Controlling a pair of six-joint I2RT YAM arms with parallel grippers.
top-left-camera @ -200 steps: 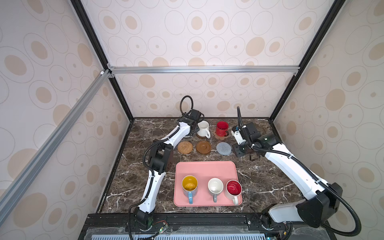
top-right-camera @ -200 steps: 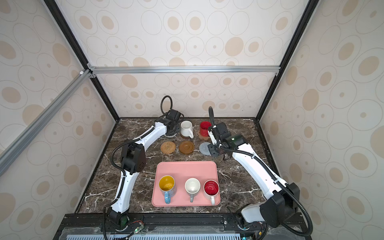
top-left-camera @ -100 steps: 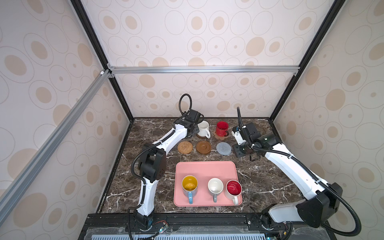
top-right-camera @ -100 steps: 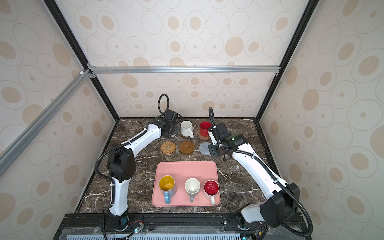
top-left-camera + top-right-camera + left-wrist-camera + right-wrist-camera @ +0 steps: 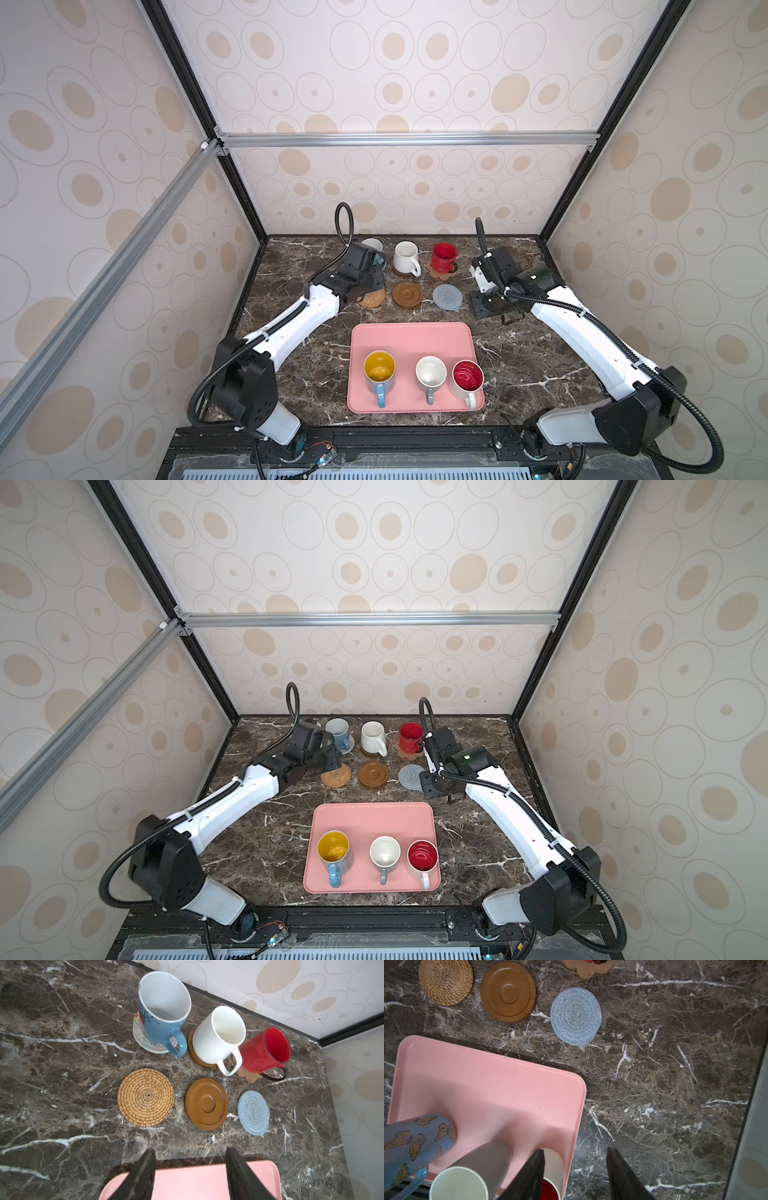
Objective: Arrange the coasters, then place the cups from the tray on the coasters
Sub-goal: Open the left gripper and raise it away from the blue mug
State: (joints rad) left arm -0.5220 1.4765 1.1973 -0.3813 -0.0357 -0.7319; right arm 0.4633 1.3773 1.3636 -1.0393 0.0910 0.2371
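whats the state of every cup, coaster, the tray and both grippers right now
blue white-lined mug, upright on woven coaster
far white mug, upright on far brown disc
all-red mug, upright on paw coaster
rattan coaster, bare
near brown disc, bare
blue-grey coaster, bare
tray, holds three mugs
yellow-lined mug, upright on tray
near white mug, upright on tray
red-lined mug, upright on tray
left gripper, open, empty
right gripper, open, empty

Both top views look steeply down from high at the front, nearly alike, covering the whole table (image 5: 519, 374) and both arms. Each wrist camera sits close behind its pincer, looking down past it. The left pincer (image 5: 190, 1167) and right pincer (image 5: 575, 1169) both have the rattan coaster (image 5: 145, 1097), brown disc (image 5: 206, 1104) and blue mat (image 5: 253, 1112) beyond their tips.
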